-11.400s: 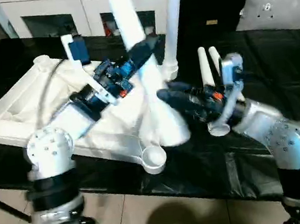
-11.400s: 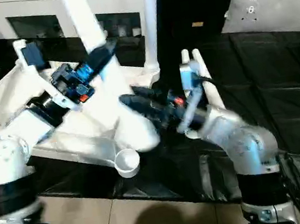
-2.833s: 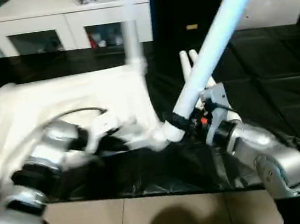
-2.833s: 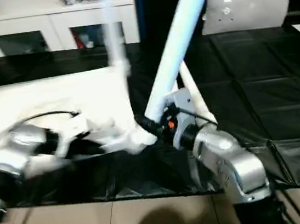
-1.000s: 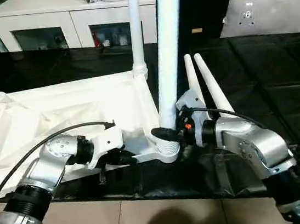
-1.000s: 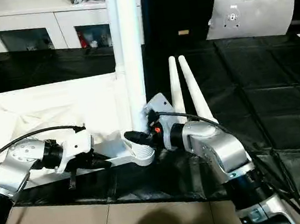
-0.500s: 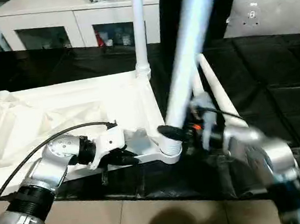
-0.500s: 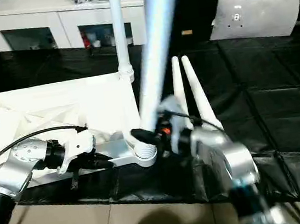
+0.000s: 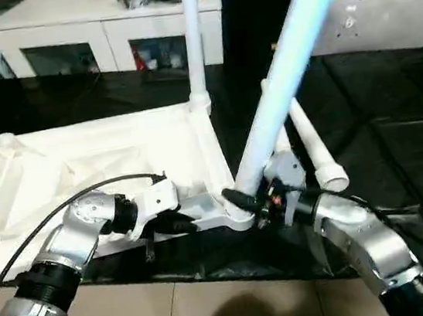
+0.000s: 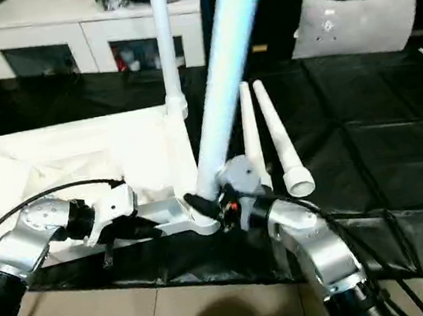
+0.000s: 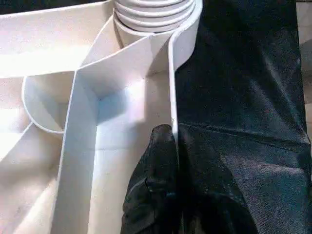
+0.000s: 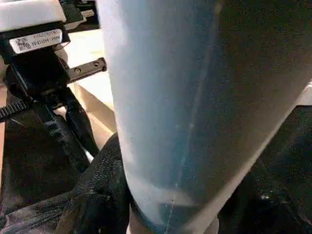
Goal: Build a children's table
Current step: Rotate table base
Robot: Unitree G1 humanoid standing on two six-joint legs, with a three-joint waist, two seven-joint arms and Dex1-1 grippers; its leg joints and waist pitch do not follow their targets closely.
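The white tabletop [image 9: 79, 156] lies underside up on the black-covered table. One white leg [image 9: 194, 35] stands upright in its far right corner socket. A second leg [image 9: 286, 70] leans to the right, its foot at the near right socket [image 9: 239, 217]. My right gripper [image 9: 242, 198] is shut around this leg just above the socket; the tube [image 12: 195, 97] looms close in the right wrist view. My left gripper [image 9: 181, 224] is shut on the tabletop's near rim, black fingertips [image 11: 163, 146] pinching the thin wall. Two more legs [image 10: 275, 134] lie side by side on the black cover.
White cabinets [image 9: 102, 40] with dark openings stand behind the table. A pale cushion [image 9: 388, 22] rests at the back right. The table's front edge [image 9: 211, 271] runs just below both grippers, with tiled floor beneath. A black cable [image 9: 69, 204] loops over my left forearm.
The leg in my right gripper stood upright a second ago and now leans to the right, its foot staying at the near right socket. The left gripper has kept its hold on the rim.
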